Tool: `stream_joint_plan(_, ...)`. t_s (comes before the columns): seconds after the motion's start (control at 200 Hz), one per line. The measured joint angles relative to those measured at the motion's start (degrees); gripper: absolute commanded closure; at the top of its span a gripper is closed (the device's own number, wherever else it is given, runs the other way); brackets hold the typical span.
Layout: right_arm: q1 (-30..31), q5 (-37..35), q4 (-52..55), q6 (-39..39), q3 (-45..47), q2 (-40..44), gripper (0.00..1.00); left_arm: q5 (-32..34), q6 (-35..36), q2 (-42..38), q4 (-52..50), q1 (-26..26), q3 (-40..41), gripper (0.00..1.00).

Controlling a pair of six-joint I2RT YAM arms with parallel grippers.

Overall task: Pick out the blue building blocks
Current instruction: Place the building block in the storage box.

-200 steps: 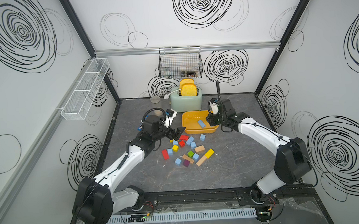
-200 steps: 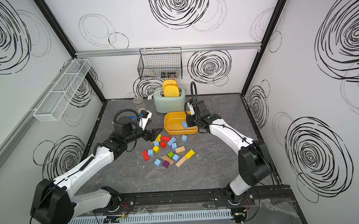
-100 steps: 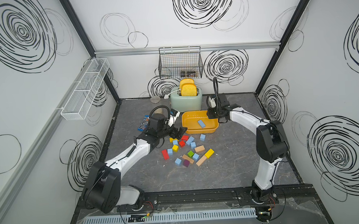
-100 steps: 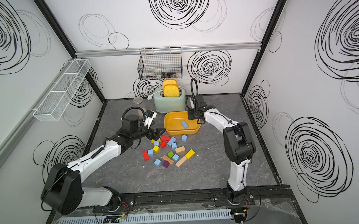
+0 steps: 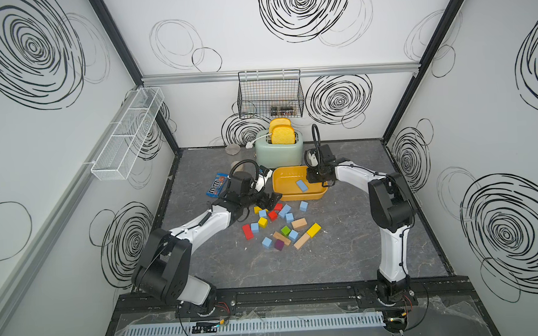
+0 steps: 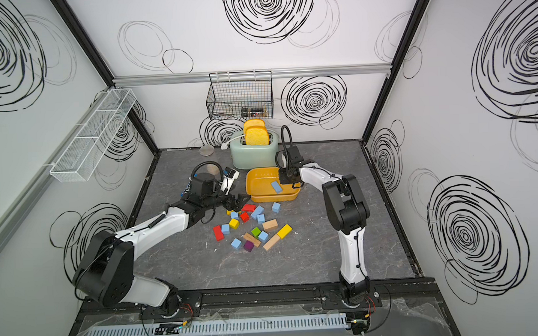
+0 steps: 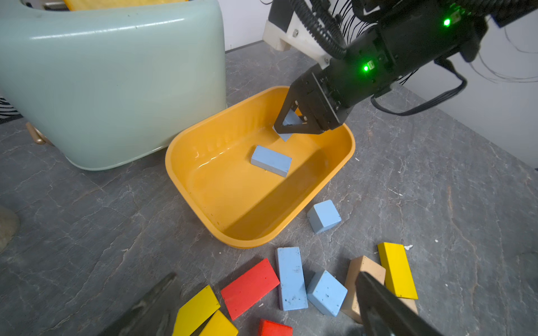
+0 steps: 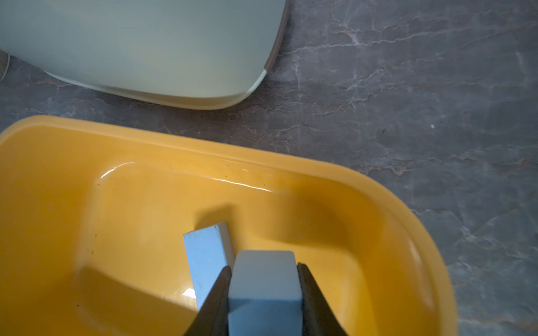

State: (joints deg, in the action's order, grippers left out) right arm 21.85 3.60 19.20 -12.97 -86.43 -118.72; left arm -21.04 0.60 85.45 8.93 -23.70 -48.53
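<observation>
My right gripper point(image 8: 263, 270) is shut on a light-blue cube point(image 8: 263, 291) and holds it just above the floor of the yellow tub point(image 8: 203, 148). From the left wrist view, that gripper point(image 7: 291, 125) hangs at the tub's far end. One blue brick point(image 5: 301, 185) lies flat in the tub. My left gripper point(image 7: 266, 276) stands open and empty, low over the far edge of the pile. Between its fingers lie a blue brick point(image 7: 291, 277) and a blue cube point(image 7: 326, 292). Another blue cube point(image 7: 323, 216) sits beside the tub. Several more blue blocks point(image 5: 289, 217) are scattered through the pile.
Red point(image 5: 247, 231), yellow point(image 5: 313, 229), green point(image 5: 285, 230), purple point(image 5: 279, 244) and plain-wood point(image 5: 299, 223) blocks mix with the blue ones. A mint toaster point(image 5: 279, 151) stands right behind the tub. A blue candy packet point(image 5: 217, 185) lies left of my left arm.
My right arm has drawn its elbow back while keeping the blue cube over the tub. My left gripper has stayed over the pile, still open.
</observation>
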Motion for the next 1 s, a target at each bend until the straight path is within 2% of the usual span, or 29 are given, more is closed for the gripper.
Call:
stream_joint_plan(0.165,0.0,0.4,0.0,0.2,-0.8,-1.7,0.74,0.5,0.0,1.2,0.0,0.0,0.0,0.04)
stream_joint_plan(0.425,0.0,1.1,0.0,0.3,-1.2,-2.7,0.64,0.8,0.0,1.9,-0.1,0.0,0.0,0.04)
stream_joint_plan(0.575,0.0,1.4,0.0,0.4,-1.2,-2.7,0.55,1.0,0.0,1.9,-0.2,0.0,0.0,0.04)
stream_joint_plan(0.836,0.2,1.4,0.0,0.4,-1.7,-2.7,0.49,2.2,0.0,1.7,-0.4,0.0,0.0,0.04)
stream_joint_plan(0.996,0.4,1.4,0.0,0.3,-1.9,-2.4,0.40,3.2,0.0,0.7,-2.1,0.0,-0.4,0.04)
